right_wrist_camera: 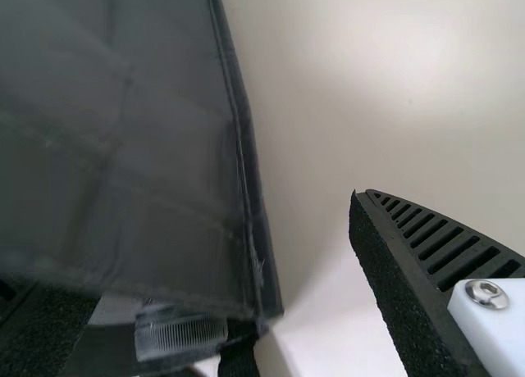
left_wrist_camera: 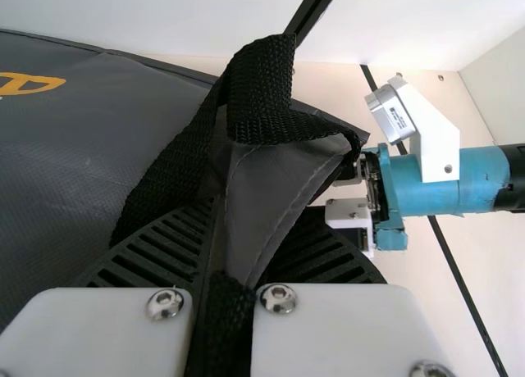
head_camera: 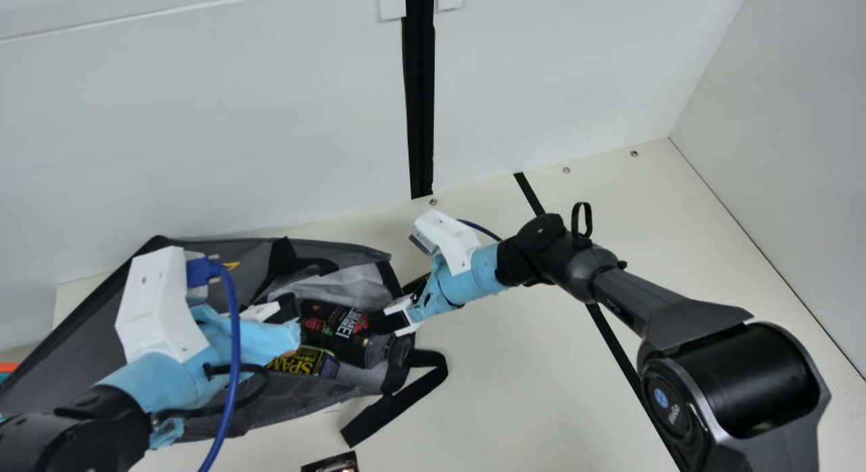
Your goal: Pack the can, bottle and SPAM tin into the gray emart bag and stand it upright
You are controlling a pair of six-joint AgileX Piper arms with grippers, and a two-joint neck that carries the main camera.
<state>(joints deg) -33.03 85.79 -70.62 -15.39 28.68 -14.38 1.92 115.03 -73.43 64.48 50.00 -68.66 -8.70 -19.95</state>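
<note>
Clamped on the black strap and a pinched fold of cloth, my left claw (left_wrist_camera: 256, 225) has hold of the limp gray fabric emart bag (head_camera: 74, 350), which lies on its side across the lower left of the main frame. My right claw (right_wrist_camera: 213, 250) has its fingers apart beside the bag's edge, near the ribbed cap (right_wrist_camera: 182, 332) of the dark bottle with red and white print (head_camera: 338, 326). The bottle lies in the mouth, cap outward, next to the blue and yellow SPAM tin (head_camera: 308, 362).

I expect the bag to handle as light and floppy, with the weight sagging wherever the goods sit. The coarse woven strap (left_wrist_camera: 267, 90) should grip well against my black ribbed fingers; the smoother panel could slip or crease. I would take the mouth by its bound edge, clear of the bottle, and lift both sides together. The bottle is smooth and round, likely to roll; the tin is squat with rounded corners, stiff and probably dense. Tilted carelessly, either could slide out onto the cream tabletop (head_camera: 521, 370).
</note>
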